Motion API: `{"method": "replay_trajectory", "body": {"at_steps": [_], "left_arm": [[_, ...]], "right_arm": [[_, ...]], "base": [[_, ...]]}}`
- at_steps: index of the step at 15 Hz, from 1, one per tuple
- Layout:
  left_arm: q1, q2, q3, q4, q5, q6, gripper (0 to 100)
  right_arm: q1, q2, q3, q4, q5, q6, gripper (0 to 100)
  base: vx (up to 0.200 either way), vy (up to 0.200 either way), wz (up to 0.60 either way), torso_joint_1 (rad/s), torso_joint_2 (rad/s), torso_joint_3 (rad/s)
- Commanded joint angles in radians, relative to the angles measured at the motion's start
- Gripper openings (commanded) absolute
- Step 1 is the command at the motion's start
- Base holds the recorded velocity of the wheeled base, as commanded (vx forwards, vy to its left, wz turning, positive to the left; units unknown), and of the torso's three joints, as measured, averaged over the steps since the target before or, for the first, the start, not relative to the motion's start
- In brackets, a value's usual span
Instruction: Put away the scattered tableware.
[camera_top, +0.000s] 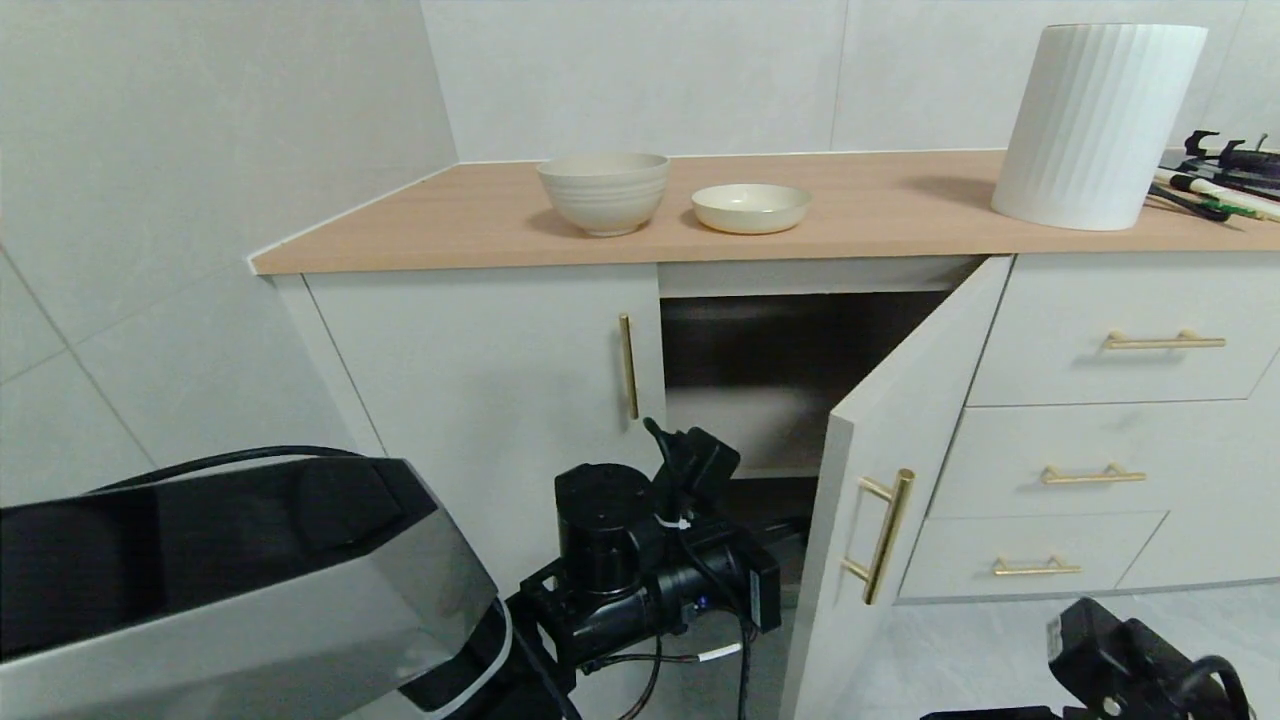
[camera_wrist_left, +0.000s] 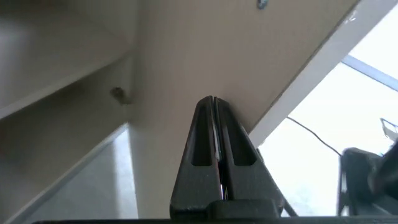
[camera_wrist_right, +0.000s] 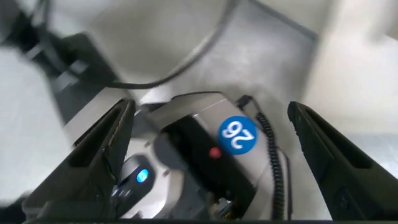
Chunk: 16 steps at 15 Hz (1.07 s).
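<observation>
We see the ribbed bowl (camera_top: 604, 192) and the shallow dish (camera_top: 751, 207) side by side, not touching, on the wooden countertop (camera_top: 420, 225) at upper centre of the head view, above the open cabinet door (camera_top: 900, 420). Our left gripper (camera_wrist_left: 213, 104) is pressed together, empty; our right gripper (camera_wrist_right: 210, 111) is spread wide, empty.

One deep bowl (camera_top: 603, 190), one shallow dish (camera_top: 751, 207), one ribbed white canister (camera_top: 1097, 125), two cabinet doors (camera_top: 480, 400), three drawers (camera_top: 1130, 340).
</observation>
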Motion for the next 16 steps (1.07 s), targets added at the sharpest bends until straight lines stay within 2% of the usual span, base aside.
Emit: {"method": "replay_trajectory", "body": {"at_steps": [1,5,7,10,13,15,16], "left_arm": [[-0.064,0.004,-0.028,0.003,0.002,0.0,0],[-0.229,0.022,-0.058,0.016,0.001,0.007,0],[-0.247,0.019,-0.046,0.014,0.002,0.006,0],[-0.141,-0.004,0.03,0.0,0.007,0.006,0],[-0.041,-0.113,0.13,0.009,0.007,0.007,0],[0.077,-0.279,0.23,0.06,0.007,0.007,0],[0.103,-0.32,0.254,0.08,0.007,0.007,0]], "right_arm": [[0.039,-0.057,0.026,0.0,0.022,-0.022,100],[0.039,-0.081,0.066,-0.003,0.106,-0.066,100],[0.039,-0.103,0.067,-0.001,0.114,-0.075,100],[0.039,-0.121,0.07,-0.001,0.115,-0.086,100],[0.021,-0.114,0.032,-0.006,0.106,-0.08,100],[-0.088,-0.083,-0.028,-0.006,0.097,-0.054,100],[-0.099,-0.08,-0.036,-0.006,0.095,-0.052,100]], "base": [[0.0,0.0,0.0,0.0,0.0,0.0],[0.0,0.0,0.0,0.0,0.0,0.0],[0.0,0.0,0.0,0.0,0.0,0.0],[0.0,0.0,0.0,0.0,0.0,0.0],[0.0,0.0,0.0,0.0,0.0,0.0],[0.0,0.0,0.0,0.0,0.0,0.0],[0.0,0.0,0.0,0.0,0.0,0.0]]}}
